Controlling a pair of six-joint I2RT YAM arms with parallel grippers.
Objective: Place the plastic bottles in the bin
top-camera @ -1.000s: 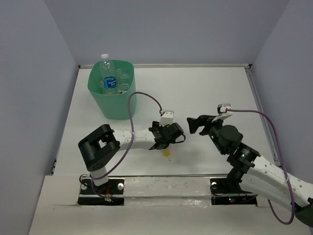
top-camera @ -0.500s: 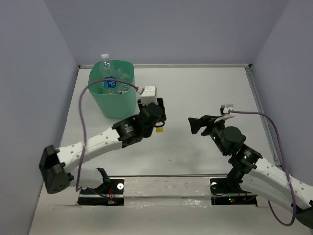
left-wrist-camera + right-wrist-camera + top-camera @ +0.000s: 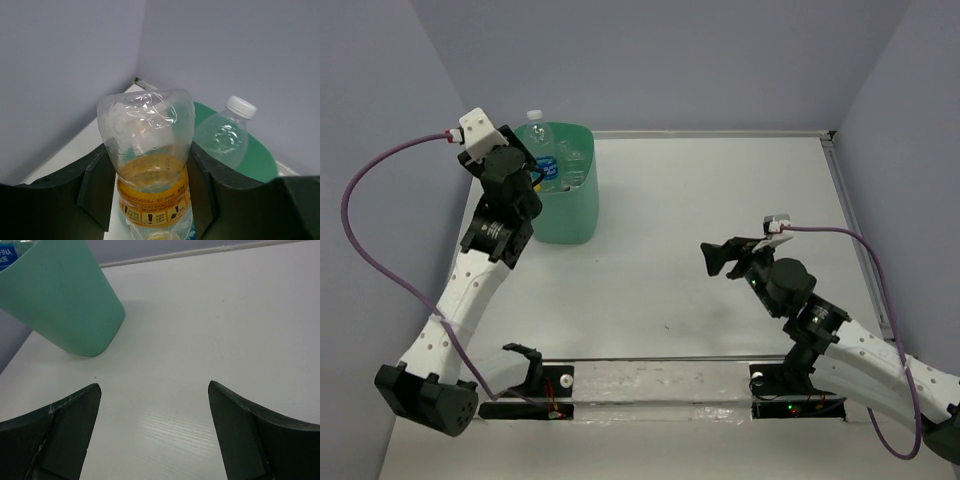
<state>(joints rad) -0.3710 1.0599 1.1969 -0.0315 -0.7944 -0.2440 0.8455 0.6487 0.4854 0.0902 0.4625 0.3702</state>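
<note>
Delivery is the step in hand: the left claw [image 3: 150, 192] is clamped on a crumpled clear plastic bottle with a yellow label [image 3: 146, 127], held base-up with a dark finger pressed against each side of the label band. In the top view this claw is raised in the upper left of the frame, at the left rim of the mint-green plastic bin [image 3: 570, 215], which stands at the far left corner of the white table [image 3: 720, 190]. Whether the held bottle is already over the opening or just outside the rim I cannot tell. The next move, as I judge it, is to bring the bottle clearly over the opening and then part the fingers so that it drops in. A clear plastic bottle with a white cap [image 3: 231, 131] already stands in the bin and pokes above its rim, so the release wants a spot beside it, or the new bottle may bounce off. The right claw [image 3: 153, 390] hangs open and empty well above bare table at the centre right of the top view, well apart from the bin. As for writing, the yellow label carries small pictograms and print too fine to read. A blue label [image 3: 548, 167] on a bottle inside the bin shows the letters "FINA" at the upper-left corner of the right wrist view, and no more of the word is in sight.
</note>
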